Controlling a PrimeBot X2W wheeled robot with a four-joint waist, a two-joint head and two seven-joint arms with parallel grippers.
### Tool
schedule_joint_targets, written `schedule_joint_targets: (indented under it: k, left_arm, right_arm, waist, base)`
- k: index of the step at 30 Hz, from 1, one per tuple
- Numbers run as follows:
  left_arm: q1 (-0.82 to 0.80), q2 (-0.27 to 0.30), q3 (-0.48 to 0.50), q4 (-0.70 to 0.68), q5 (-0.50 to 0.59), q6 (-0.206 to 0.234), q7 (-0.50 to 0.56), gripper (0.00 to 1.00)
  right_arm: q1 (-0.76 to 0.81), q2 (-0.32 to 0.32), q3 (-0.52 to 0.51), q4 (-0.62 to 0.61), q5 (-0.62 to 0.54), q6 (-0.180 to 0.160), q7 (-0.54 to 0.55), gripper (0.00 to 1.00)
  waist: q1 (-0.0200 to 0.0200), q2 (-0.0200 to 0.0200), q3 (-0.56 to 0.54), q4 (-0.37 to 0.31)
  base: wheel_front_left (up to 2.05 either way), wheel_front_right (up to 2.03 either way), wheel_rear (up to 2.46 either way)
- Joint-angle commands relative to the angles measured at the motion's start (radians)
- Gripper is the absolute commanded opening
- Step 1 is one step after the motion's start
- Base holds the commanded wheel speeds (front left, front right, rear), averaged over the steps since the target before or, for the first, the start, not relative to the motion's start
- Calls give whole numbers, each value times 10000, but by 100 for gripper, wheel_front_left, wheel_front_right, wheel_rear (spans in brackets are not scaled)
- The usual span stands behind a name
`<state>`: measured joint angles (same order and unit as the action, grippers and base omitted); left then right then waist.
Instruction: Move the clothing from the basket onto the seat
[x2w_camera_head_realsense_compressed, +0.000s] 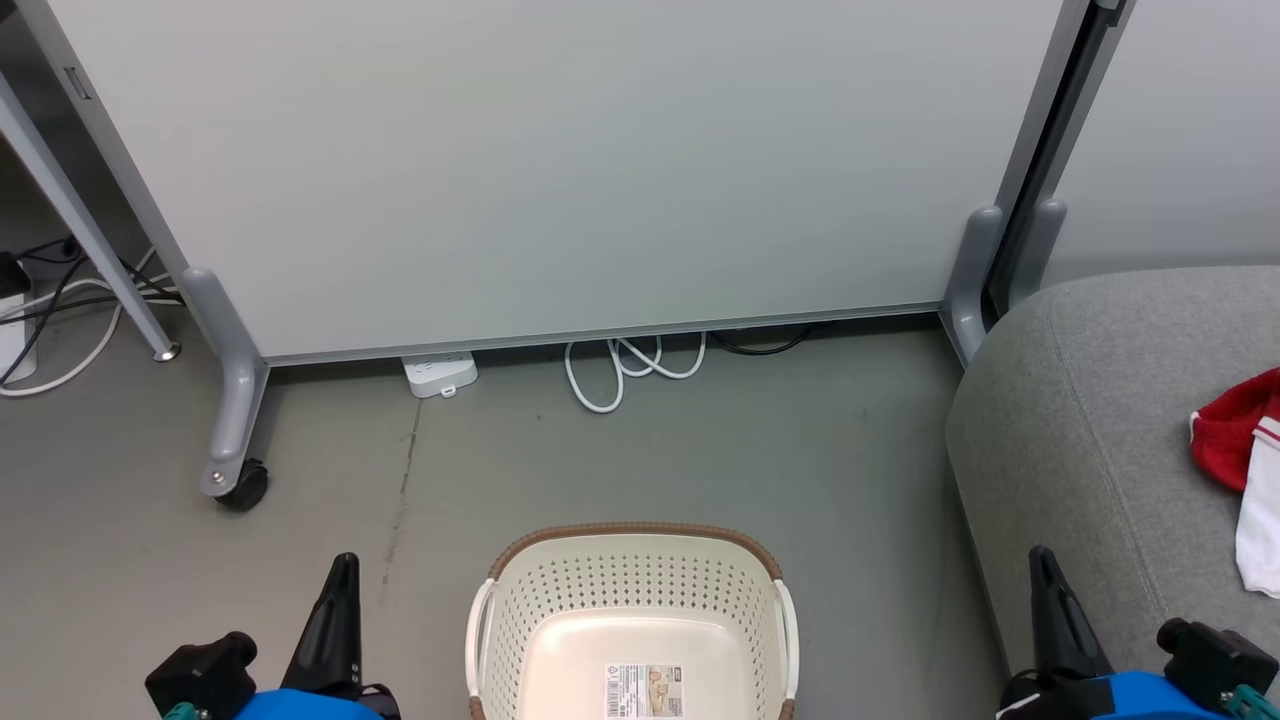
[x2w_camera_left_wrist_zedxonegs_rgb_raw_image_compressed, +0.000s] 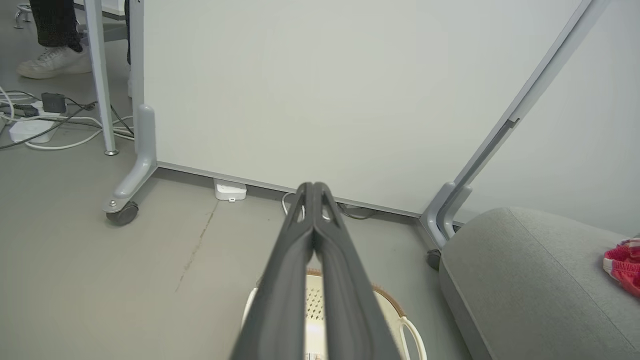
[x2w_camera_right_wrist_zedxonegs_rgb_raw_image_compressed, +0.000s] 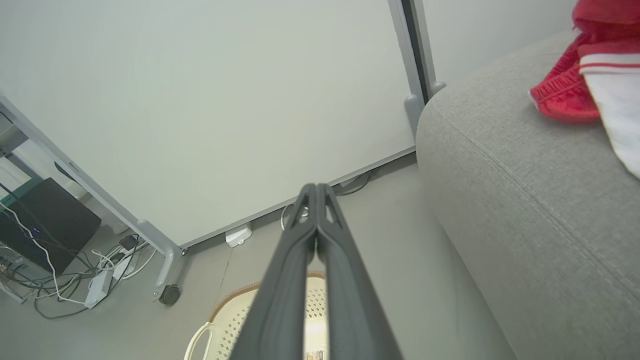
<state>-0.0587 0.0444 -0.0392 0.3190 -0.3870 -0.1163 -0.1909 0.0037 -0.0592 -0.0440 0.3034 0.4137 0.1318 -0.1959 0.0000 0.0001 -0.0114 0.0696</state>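
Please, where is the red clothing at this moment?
The clothing lies on the seat, at the right edge of the head view. It is to the right of the basket, whose visible bottom is bare.

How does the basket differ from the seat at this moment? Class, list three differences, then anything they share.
The basket is cream perforated plastic with a brown rim; the seat is grey fabric. The basket looks far smaller than the seat. The basket's visible part holds no clothing, just a label, while the seat carries red-and-white clothing. Both stand on the grey floor.
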Motion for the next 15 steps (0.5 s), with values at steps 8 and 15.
schedule_joint_targets:
  k: [8,15]
  left_arm:
    - [-258,35,238,-278,-1665,-40,392,0]
    - [-296,39,366,-334,-2768,-54,668,0]
  right_arm:
    - [-337,10,-122,-258,1655,-4,396,0]
    - [-433,19,-178,-302,2732,-5,675,0]
  waist:
    - [0,-1,12,-54]
    - [0,-1,21,-98]
  base:
    - [0,0,0]
    - [0,0,0]
